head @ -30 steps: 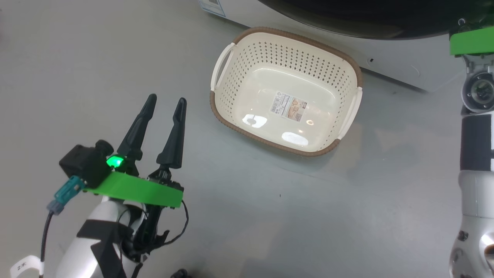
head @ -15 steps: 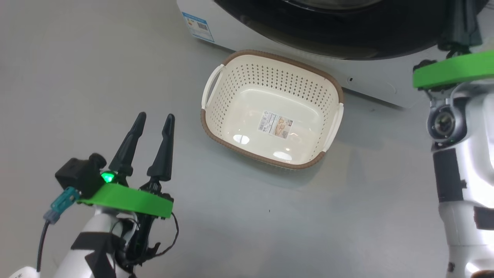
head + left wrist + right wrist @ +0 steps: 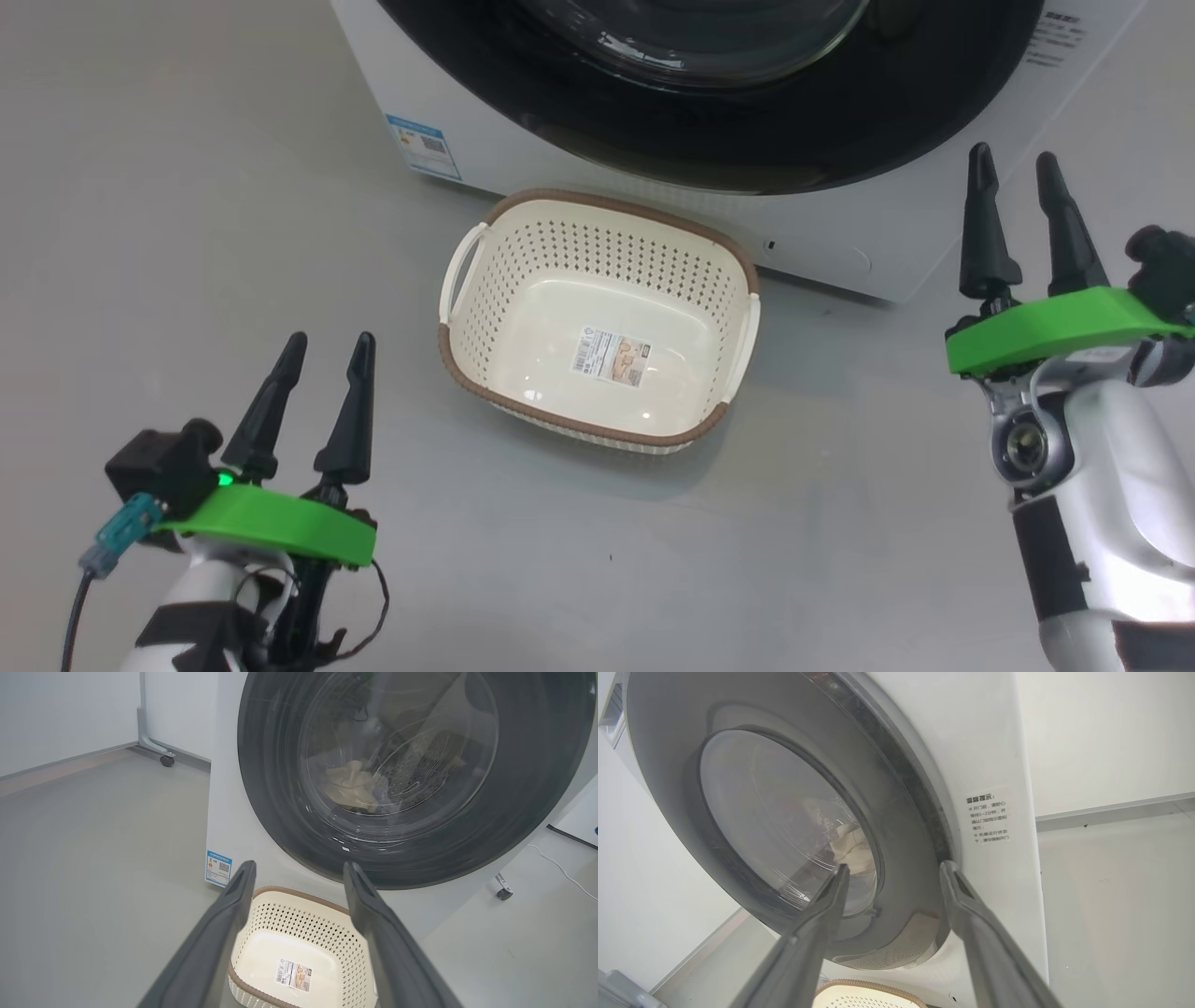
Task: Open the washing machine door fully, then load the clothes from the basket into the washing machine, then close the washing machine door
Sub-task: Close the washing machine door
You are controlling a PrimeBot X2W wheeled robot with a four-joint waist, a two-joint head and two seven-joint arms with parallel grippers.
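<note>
Cream basket (image 3: pixel 597 257) lies between the left fingers (image 3: pixel 350 420) and right fingers (image 3: pixel 982 224), both pairs spread wide

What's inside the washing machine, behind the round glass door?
Through the glass of the washing machine door, pale cream clothes lie in the drum. The door's wide black rim and reflections hide the rest, so how many pieces cannot be told.

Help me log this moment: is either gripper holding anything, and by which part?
Nothing is held: left gripper and right gripper stand open and empty, clear of the basket.
</note>
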